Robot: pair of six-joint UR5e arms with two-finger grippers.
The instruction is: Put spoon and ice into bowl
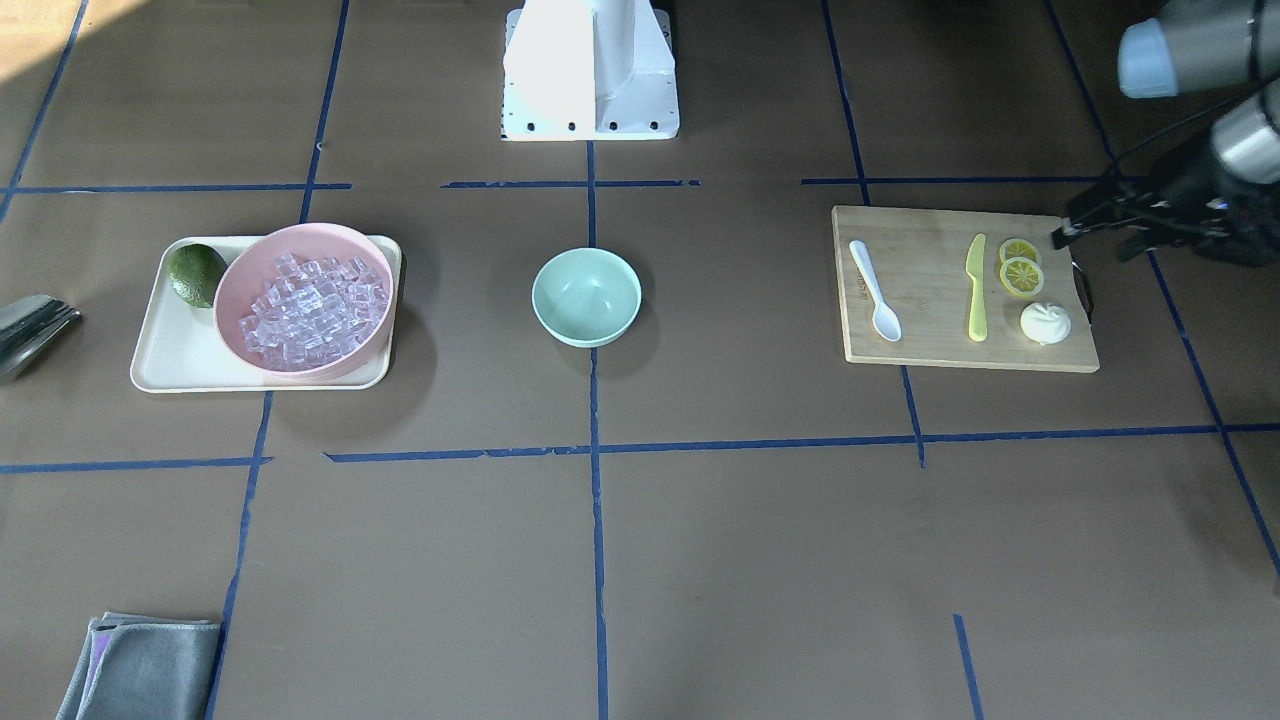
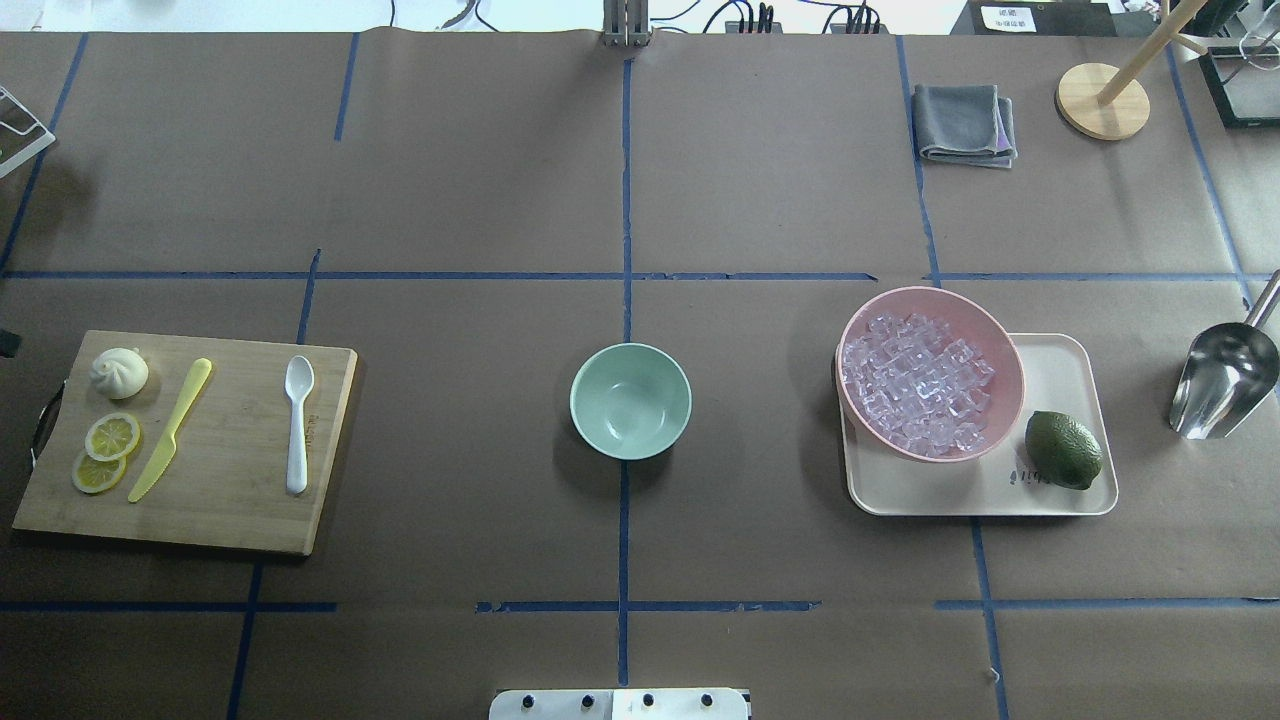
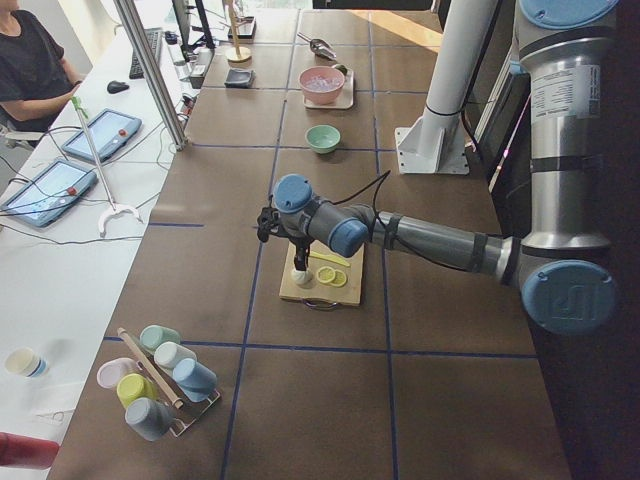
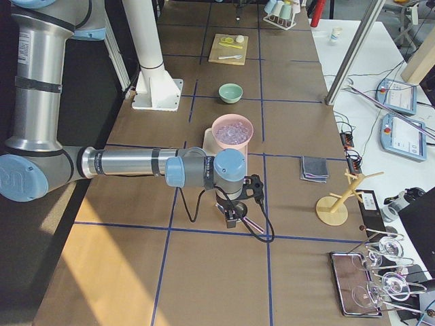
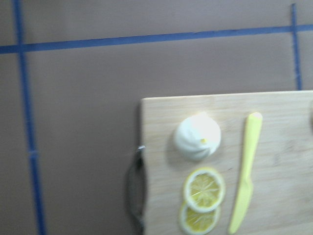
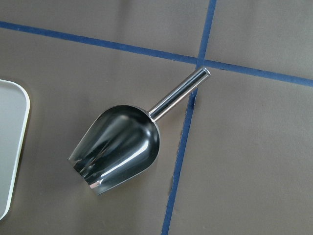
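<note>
The white spoon [image 1: 875, 290] [image 2: 297, 425] lies on a wooden cutting board [image 1: 930, 310] [image 2: 240, 460]. The mint-green bowl [image 1: 586, 297] [image 2: 630, 400] stands empty at the table's middle. Many clear ice cubes [image 1: 310, 310] [image 2: 915, 385] fill a pink bowl [image 2: 935, 293]. My left gripper [image 1: 1092, 245] hovers above the board's outer end, fingers apart, empty, away from the spoon. My right gripper [image 4: 234, 217] hangs over a steel scoop [image 6: 117, 149] [image 2: 1222, 380]; it is open.
The board also holds a yellow-green knife [image 1: 976, 290], two lemon slices [image 1: 1020, 268] and a white bun [image 1: 1045, 322]. The pink bowl and a lime [image 2: 1063, 450] sit on a cream tray [image 2: 1060, 350]. A grey cloth [image 2: 965, 123] and wooden stand [image 2: 1100, 100] are at the far side.
</note>
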